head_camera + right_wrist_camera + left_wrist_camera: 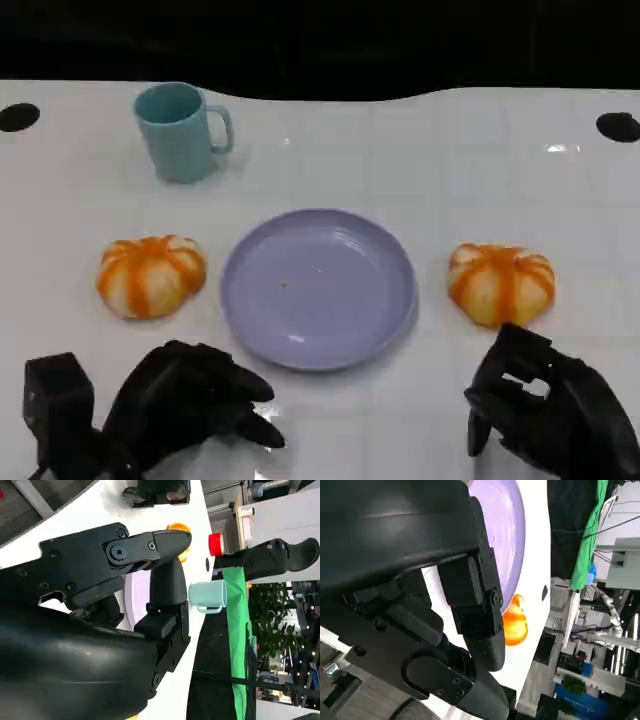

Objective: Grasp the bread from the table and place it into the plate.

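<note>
The white table [420,170] carries a lavender plate [318,288] at centre, with nothing but a few specks on it. Two round orange-and-white striped bread rolls flank it. The left bread roll [151,275] lies just beside the plate's left rim, apart from it. The right bread roll [501,283] lies near the plate's right rim, with a clear strip of table between. Both rolls rest on the table surface; neither is in the plate.

A light teal mug [181,131] stands upright toward the far left, handle pointing right, well apart from the plate.

The left hand [190,405] sits at the near edge, below the left bread roll and off the plate's near-left rim. Its fingers are loosely curled and spread toward the plate, holding nothing. It touches neither roll nor plate.

The right hand [545,405] sits at the near right, just below the right bread roll. Its fingers are bent downward and empty; whether the fingertips meet the roll's near edge cannot be settled from the head view, though a thin gap appears likely.

In the left wrist view the plate [507,535] and the right bread roll [514,622] show beyond the black fingers [475,605]. In the right wrist view the mug [207,595] shows past the fingers [165,587].
</note>
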`<state>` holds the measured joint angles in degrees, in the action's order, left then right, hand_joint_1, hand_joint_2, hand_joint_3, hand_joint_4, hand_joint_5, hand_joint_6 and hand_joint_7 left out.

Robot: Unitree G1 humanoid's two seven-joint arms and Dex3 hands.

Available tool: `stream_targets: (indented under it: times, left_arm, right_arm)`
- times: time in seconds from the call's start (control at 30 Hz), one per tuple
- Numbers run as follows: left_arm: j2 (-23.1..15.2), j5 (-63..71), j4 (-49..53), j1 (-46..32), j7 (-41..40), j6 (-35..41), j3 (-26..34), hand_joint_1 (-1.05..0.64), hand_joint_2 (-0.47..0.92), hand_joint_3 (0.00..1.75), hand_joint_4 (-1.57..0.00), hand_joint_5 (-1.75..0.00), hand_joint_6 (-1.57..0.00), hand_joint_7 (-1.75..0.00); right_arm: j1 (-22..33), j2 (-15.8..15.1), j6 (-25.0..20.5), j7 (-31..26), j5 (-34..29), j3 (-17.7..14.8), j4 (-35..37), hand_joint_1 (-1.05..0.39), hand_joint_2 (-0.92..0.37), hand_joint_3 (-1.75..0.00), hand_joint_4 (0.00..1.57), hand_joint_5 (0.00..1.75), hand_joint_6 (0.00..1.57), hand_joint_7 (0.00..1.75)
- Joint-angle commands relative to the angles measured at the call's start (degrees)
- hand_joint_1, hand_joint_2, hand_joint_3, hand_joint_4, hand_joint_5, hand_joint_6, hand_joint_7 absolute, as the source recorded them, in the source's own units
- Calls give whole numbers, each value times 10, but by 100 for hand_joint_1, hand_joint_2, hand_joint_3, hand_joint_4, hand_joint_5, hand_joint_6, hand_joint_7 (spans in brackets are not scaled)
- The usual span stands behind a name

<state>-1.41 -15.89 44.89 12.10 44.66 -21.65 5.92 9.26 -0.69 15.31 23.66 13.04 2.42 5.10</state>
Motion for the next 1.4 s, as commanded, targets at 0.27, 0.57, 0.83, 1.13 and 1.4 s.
stream_targets:
  times: [0.27,0.57,0.83,1.13,1.4]
  left_arm:
    - [-7,-3,-1,-5,4,4,2,-105,73,0,-157,-21,-157,-1]
    - [-7,0,-2,-5,-2,1,2,-105,74,0,-157,-22,-157,-2]
    - [-6,-4,1,-3,3,5,3,-105,74,0,-157,-22,-157,-2]
    - [-6,2,6,-1,2,-5,1,-105,74,0,-157,-23,-157,-2]
    - [-5,0,7,-1,1,-4,2,-105,75,0,-157,-22,-157,-2]
  right_arm:
    - [0,-7,1,0,3,-3,-5,-54,-92,-17,78,175,66,154]
    - [0,-7,1,4,5,-4,-4,-54,-92,-17,78,175,65,151]
    - [-2,-7,9,2,0,-5,-2,-53,-92,-18,78,175,66,153]
    - [-37,-27,49,-20,-52,-13,-13,-53,-92,-22,55,171,51,126]
    - [-77,-84,99,-30,-108,-23,3,-48,-92,-14,43,120,48,58]
